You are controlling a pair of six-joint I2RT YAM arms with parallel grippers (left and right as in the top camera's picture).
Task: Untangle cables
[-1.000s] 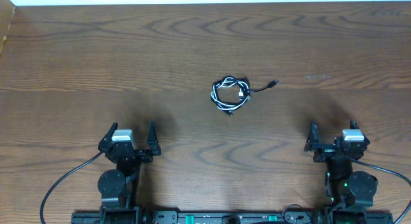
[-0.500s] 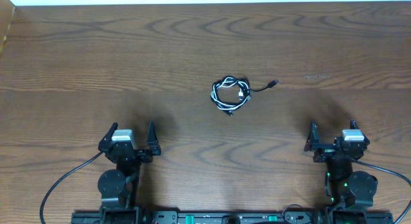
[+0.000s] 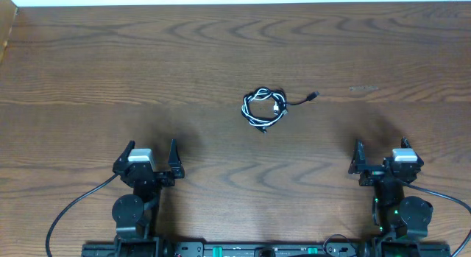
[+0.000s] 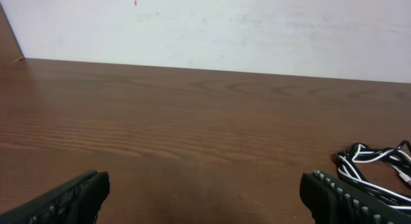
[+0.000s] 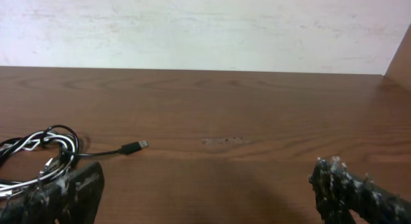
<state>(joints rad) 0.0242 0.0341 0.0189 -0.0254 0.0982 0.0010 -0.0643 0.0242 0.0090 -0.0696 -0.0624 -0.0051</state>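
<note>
Currently I see the 2 cables [image 3: 263, 108] coiled together near the middle of the desk [image 3: 110, 65]. My left gripper [image 3: 152, 148] and right gripper [image 3: 381, 149] sit spread wide by the near edge, holding nothing.

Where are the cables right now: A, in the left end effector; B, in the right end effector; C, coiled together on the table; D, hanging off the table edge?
C: the cables lie coiled together on the table, with nothing gripping them.
</note>
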